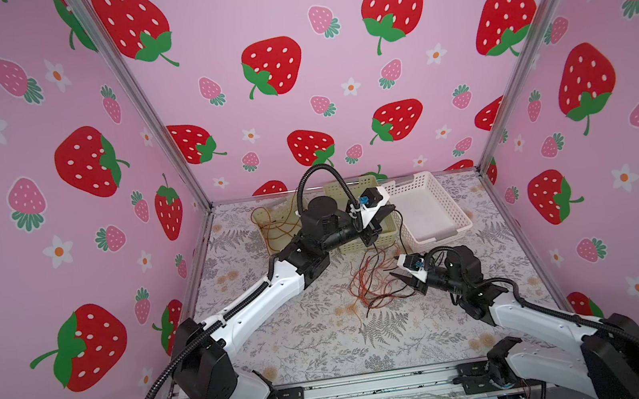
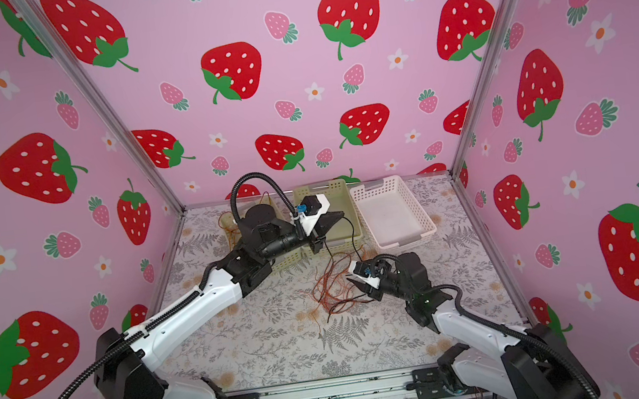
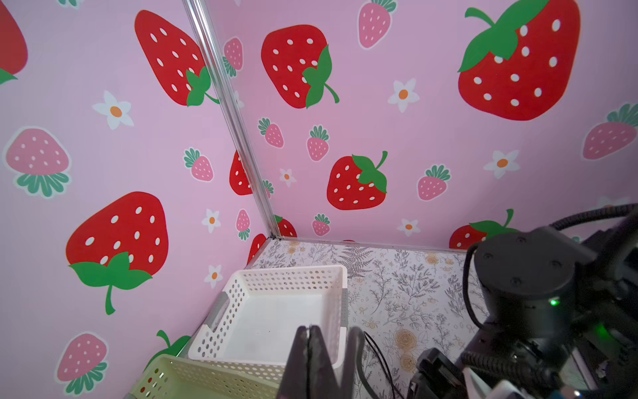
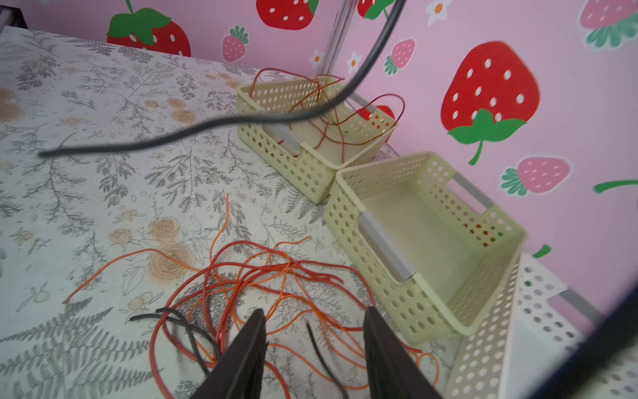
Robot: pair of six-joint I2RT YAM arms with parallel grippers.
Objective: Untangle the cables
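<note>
You have a loose tangle of thin orange, red and black cables on the surface. One black cable rises from it. A few orange-brown cables loop inside a basket.

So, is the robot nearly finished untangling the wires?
Not nearly. Done: a few orange cables sit in one yellow basket. In hand: the left hand is shut on a black cable rising from the pile; the right hand hangs open over it. Left: that tangled red, orange and black pile on the table.
</note>
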